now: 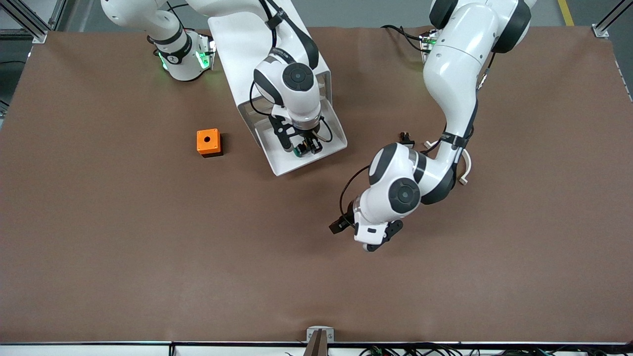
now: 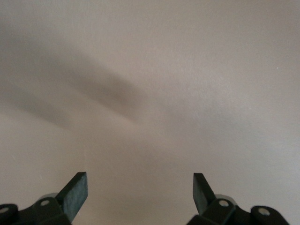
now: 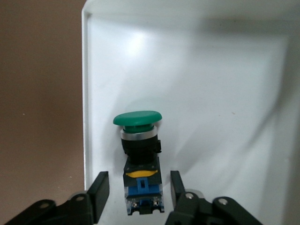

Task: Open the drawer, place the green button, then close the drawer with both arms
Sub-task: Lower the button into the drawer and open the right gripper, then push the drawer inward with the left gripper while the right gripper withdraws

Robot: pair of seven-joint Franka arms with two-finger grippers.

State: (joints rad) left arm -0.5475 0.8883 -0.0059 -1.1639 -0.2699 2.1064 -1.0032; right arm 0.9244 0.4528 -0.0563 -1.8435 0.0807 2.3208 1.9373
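Observation:
The lowest drawer (image 1: 283, 167) of the white cabinet (image 1: 237, 49) is pulled out toward the front camera. The button (image 1: 298, 151), with its green cap, black body and blue and yellow rear, lies in the drawer near its front wall. My right gripper (image 1: 306, 147) is low over it. In the right wrist view the right gripper (image 3: 138, 192) is open, with a gap on each side of the button's (image 3: 138, 154) rear part, over the drawer's white floor (image 3: 211, 117). My left gripper (image 1: 366, 228) is open and empty over bare brown table; the left wrist view shows it (image 2: 139, 187) with nothing between its fingers.
An orange cube with a round hole (image 1: 208, 142) sits on the table toward the right arm's end, beside the drawer. A small black switch (image 1: 406, 137) lies near the left arm's forearm. The brown table (image 1: 198, 257) stretches toward the front camera.

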